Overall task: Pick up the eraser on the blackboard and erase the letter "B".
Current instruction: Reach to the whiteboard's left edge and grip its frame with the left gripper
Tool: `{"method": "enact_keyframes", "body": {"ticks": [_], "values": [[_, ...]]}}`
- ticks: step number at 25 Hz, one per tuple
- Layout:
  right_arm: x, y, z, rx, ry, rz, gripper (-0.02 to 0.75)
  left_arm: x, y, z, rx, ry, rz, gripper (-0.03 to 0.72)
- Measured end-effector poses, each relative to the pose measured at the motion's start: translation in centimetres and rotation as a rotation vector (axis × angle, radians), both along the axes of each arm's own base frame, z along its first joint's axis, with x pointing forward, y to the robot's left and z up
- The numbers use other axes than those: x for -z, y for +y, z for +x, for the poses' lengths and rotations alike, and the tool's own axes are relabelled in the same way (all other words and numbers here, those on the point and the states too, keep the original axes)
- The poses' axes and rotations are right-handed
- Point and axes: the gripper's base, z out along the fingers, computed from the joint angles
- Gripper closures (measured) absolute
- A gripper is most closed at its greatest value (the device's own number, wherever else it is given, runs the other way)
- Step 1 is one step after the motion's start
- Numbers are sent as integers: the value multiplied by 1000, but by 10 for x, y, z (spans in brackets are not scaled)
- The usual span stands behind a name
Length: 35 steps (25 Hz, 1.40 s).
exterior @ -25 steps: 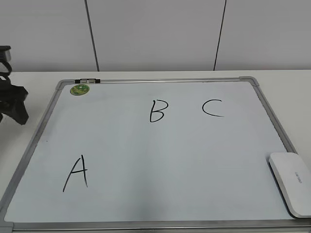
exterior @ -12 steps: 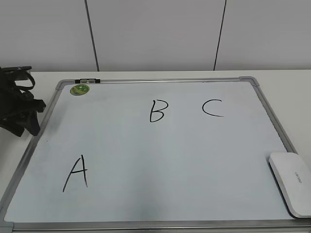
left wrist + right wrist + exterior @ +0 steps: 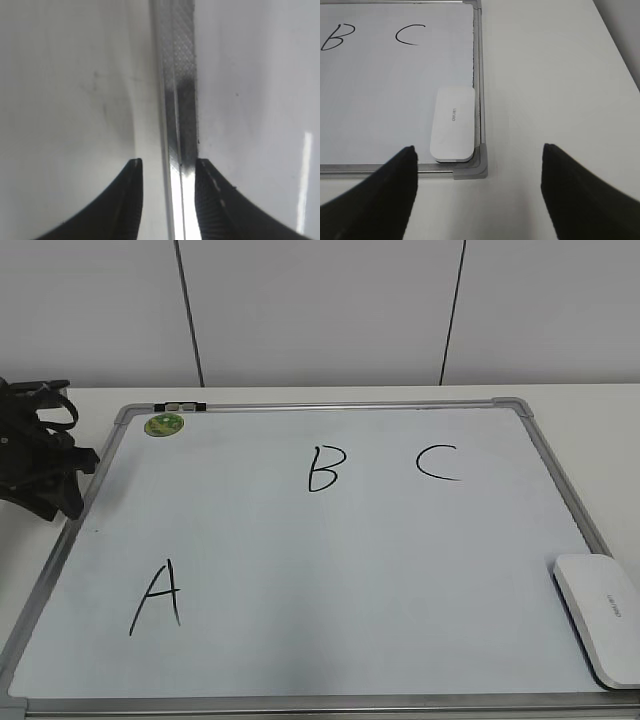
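Note:
The blackboard (image 3: 330,550) is a white board with a silver frame lying flat on the table. The black letter "B" (image 3: 322,469) is at its upper middle and also shows in the right wrist view (image 3: 337,37). The white eraser (image 3: 600,620) lies in the board's near right corner, against the frame (image 3: 452,125). My left gripper (image 3: 68,502) is at the board's left edge. In the left wrist view its jaws (image 3: 169,167) are open and straddle the frame rail (image 3: 177,100). My right gripper (image 3: 479,147) is wide open and empty, above the table just short of the eraser's corner; the exterior view does not show it.
A black letter A (image 3: 158,597) is at the near left and a black C (image 3: 438,462) is right of the B. A round green sticker (image 3: 164,424) and a small black clip (image 3: 180,407) sit at the far left corner. White table surrounds the board.
My left gripper has come in from the left edge of the exterior view to the board's left frame. The eraser, the board and the letters have not moved.

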Motion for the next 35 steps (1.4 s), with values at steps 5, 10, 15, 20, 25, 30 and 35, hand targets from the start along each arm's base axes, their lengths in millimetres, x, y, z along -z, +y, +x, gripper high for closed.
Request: {"method": "enact_keyframes", "body": {"ticks": [5, 10, 15, 20, 25, 30, 35], "values": [[0, 0, 0, 0, 0, 0, 147, 0, 0, 1, -1, -8, 1, 463], [0, 0, 0, 0, 0, 0, 147, 7, 0, 1, -5, 7, -4, 463], [0, 0, 0, 0, 0, 0, 147, 12, -1, 2, -8, 19, -8, 465], [0, 0, 0, 0, 0, 0, 147, 11, -1, 2, -9, 16, -10, 526], [0, 0, 0, 0, 0, 0, 147, 11, -1, 2, -12, 18, -15, 628], [0, 0, 0, 0, 0, 0, 147, 11, -1, 2, -23, 21, -23, 678], [0, 0, 0, 0, 0, 0, 147, 11, -1, 2, -23, 21, -23, 678]]}}
